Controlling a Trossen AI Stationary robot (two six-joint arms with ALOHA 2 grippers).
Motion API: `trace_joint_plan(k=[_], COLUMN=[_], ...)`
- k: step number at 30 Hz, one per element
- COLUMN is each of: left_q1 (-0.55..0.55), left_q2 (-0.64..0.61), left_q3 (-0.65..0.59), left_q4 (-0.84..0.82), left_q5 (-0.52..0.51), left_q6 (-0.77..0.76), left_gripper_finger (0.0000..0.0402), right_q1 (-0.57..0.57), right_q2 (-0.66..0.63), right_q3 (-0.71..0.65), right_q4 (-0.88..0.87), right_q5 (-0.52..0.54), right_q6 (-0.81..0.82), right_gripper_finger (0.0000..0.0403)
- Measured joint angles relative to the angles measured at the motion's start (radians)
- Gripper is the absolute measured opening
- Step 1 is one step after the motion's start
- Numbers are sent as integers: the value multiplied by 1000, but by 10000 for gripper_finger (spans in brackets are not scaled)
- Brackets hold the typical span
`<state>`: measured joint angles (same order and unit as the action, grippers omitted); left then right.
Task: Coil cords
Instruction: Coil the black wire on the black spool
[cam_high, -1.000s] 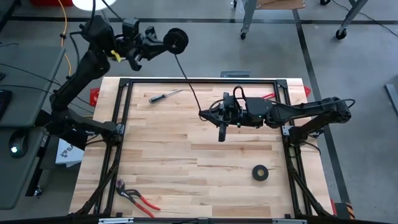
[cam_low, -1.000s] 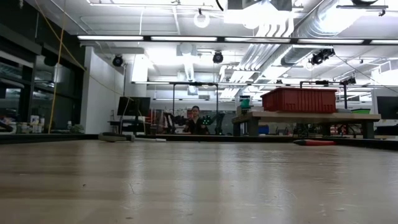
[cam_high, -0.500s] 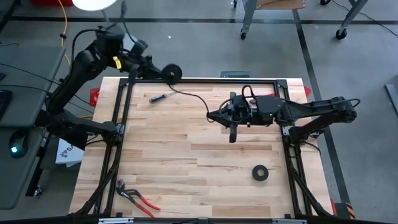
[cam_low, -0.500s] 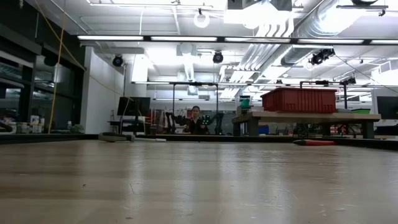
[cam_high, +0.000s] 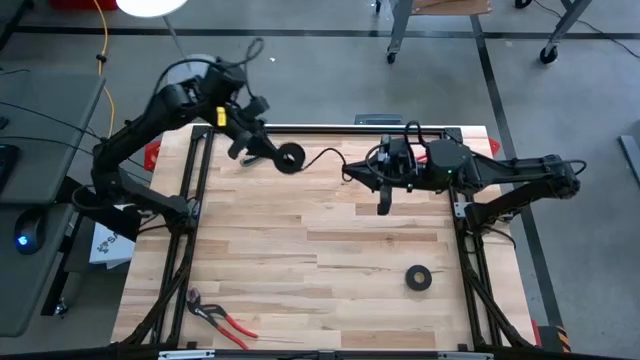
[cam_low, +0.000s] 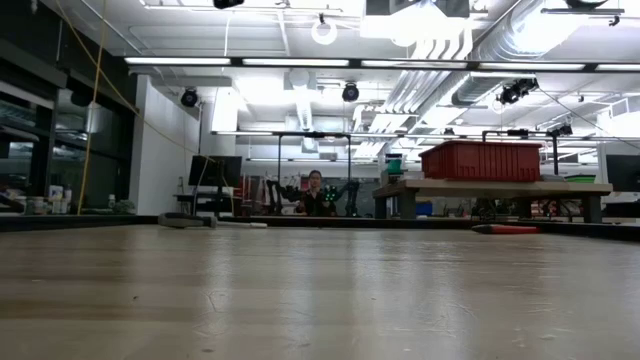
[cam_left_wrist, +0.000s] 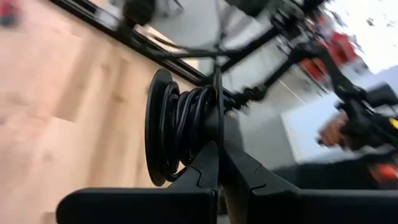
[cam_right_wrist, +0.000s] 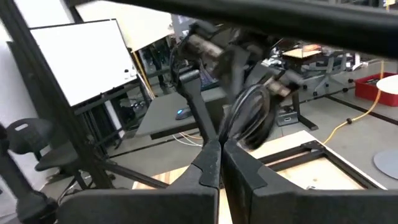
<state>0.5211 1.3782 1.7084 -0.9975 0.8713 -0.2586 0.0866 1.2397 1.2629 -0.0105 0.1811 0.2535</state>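
The black cord is wound in loops on a black two-flanged spool (cam_high: 291, 158) (cam_left_wrist: 180, 124), which hangs over the far part of the table. My left gripper (cam_high: 268, 150) (cam_left_wrist: 216, 148) is shut on that spool. A short free run of the cord (cam_high: 322, 154) sags from the spool across to my right gripper (cam_high: 347, 174) (cam_right_wrist: 221, 148), which is shut over the table's far middle. The right wrist view looks at the spool (cam_right_wrist: 252, 115) and the left gripper behind it. Neither gripper shows in the low view. My left gripper pinches one flange of the spool at its rim (cam_left_wrist: 218, 118) between its two shut fingers. It comes slanting down from the table's far left. The spool is lifted clear of the table, its axis about upright, the cord loops beside the fingers. My right gripper has the cord's free run ending at its shut fingertips (cam_high: 345, 173), reaching level from the table's right. The right wrist view does not show the cord between the fingers. The cord hangs slack toward the spool, clear of the table.
A black tape roll (cam_high: 418, 278) lies near the right front, red-handled pliers (cam_high: 222, 320) at the left front. A black frame rail (cam_high: 330, 130) borders the table. A red bin (cam_low: 487, 160) and a person (cam_low: 316, 195) are far beyond the table.
My left gripper has come down and toward the table's near side, tipping downward, bringing the spool from beyond the far left corner to over the table's far part. My right gripper has drawn toward the right edge. The cord between them has grown shorter.
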Motion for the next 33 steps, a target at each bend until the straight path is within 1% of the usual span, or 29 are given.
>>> trace_joint_plan(k=[4,7,10,13,17,22,25,29,33], left_q1=[-69,-124,-173,-210,-252,-282,-283,-271,-243], left_q2=[56,103,162,226,298,356,366,365,358], left_q3=[0,0,0,0,0,0,0,0,0], left_q4=[44,158,348,561,876,1299,1479,1602,1611], left_q5=[88,146,210,266,329,348,346,313,283], left_q6=[-6,-46,-110,-216,-378,-598,-704,-735,-727], left_gripper_finger=[0,0,0,0,0,0,0,0,0], right_q1=[-31,-55,-76,-85,-99,-100,-98,-85,-71], right_q2=[-4,-4,-4,-2,-2,-2,-2,-2,-2], right_q3=[0,0,0,0,0,0,0,0,0], right_q4=[6,36,55,57,70,68,67,72,85], right_q5=[-18,-54,-84,-90,-152,-168,-182,-183,-183], right_q6=[0,0,0,0,13,17,19,18,18], right_gripper_finger=[0,0,0,0,1,1,1,1,0])
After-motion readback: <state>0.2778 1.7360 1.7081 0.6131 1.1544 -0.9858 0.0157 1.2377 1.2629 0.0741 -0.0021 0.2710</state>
